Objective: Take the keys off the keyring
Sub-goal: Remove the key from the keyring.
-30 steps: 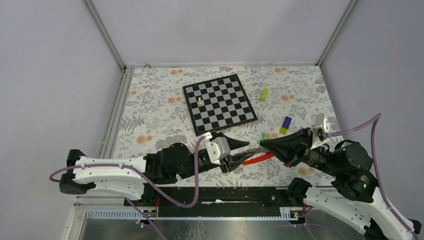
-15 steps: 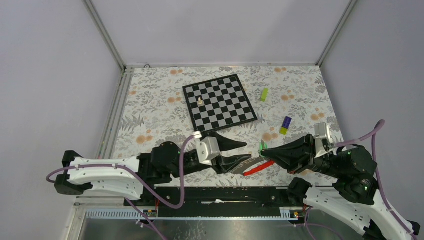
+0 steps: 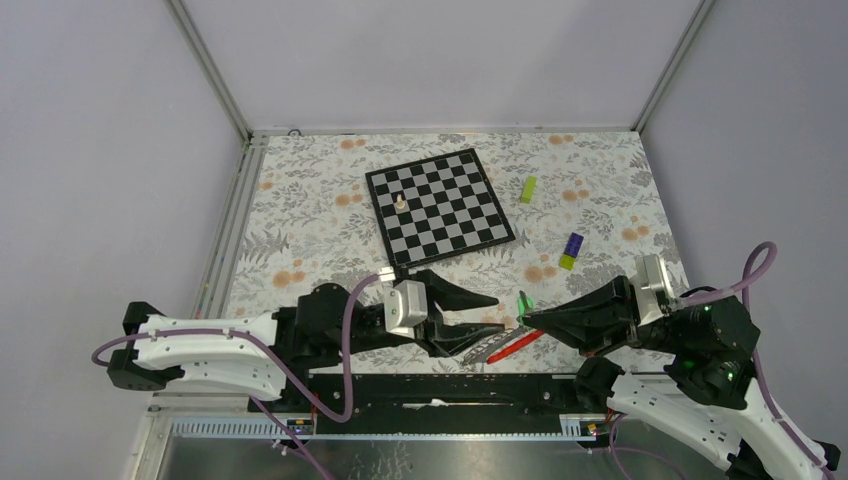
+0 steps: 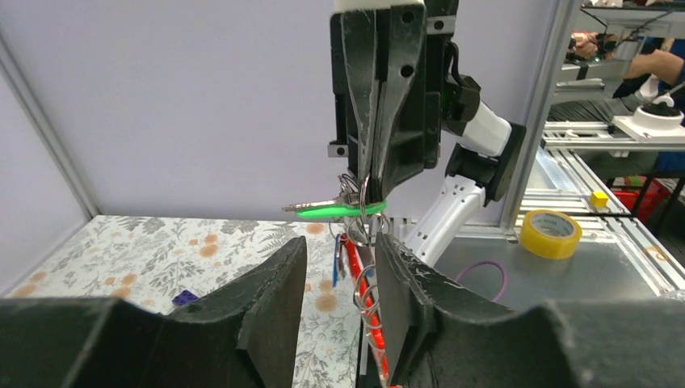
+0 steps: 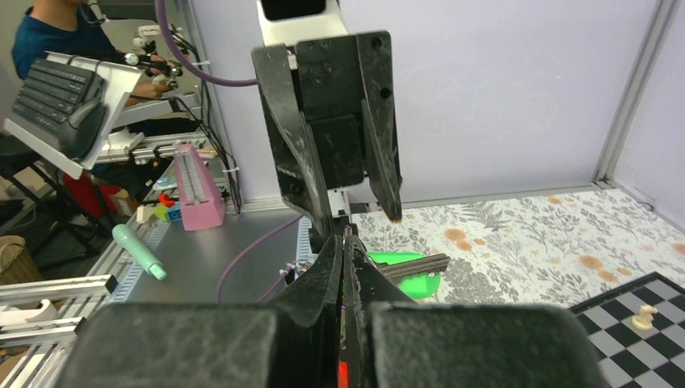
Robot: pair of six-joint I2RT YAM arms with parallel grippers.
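My right gripper [image 3: 523, 318] is shut on the thin silvery keyring [image 4: 361, 202] and holds it up above the near part of the table. One of the keys, with a green head [image 4: 335, 211], sticks out sideways from the pinch [image 5: 420, 284]. A blue-headed key [image 4: 336, 257], a short chain [image 4: 365, 295] and the red strap [image 4: 353, 257] hang below the ring. My left gripper [image 4: 339, 250] faces the right one with its jaws open and empty, the hanging strap beyond its fingertips. From above, the strap [image 3: 515, 346] shows under both tips.
A chessboard [image 3: 440, 207] with one pale piece [image 3: 401, 200] lies at the back middle. A lime-green block [image 3: 528, 189] and a purple-and-yellow block [image 3: 571, 250] lie to its right. The black base rail [image 3: 430, 385] runs just below both grippers.
Both grippers have moved toward the near edge, the keyring going with the right one. The red strap now hangs beyond the left gripper's fingertips.
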